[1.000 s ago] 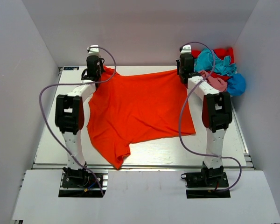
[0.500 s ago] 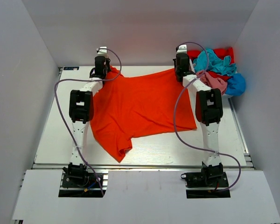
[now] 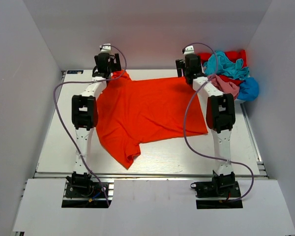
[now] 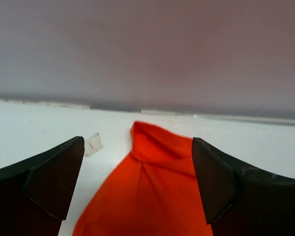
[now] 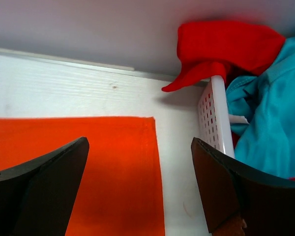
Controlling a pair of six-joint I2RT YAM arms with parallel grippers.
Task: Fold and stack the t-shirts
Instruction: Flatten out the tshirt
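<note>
On the left, the left arm [image 3: 83, 113] stretches to the far edge of the white surface [image 3: 162, 158]. The left jaws stand spread wide over the far left corner of the bright orange-red t-shirt [image 3: 147, 113]. In the left wrist view that corner rises in a small crumpled peak between them and touches neither, with a scrap of clear tape [image 4: 92, 144] on the surface just beside it. The shirt lies spread across the middle of the surface, mostly flat, and its near left part is bunched into a fold pointing toward the arm bases. The right arm [image 3: 220, 113] reaches to the shirt's far right corner, and the right jaws are likewise spread and grip nothing; the hem beneath them lies flat. Just to the right, in the far right corner, stands a white perforated basket [image 5: 215, 115] heaped with a red t-shirt [image 3: 234, 54] at the back, a teal t-shirt [image 3: 226, 64], a pink t-shirt [image 3: 227, 86] and a blue t-shirt [image 3: 249, 88].
</note>
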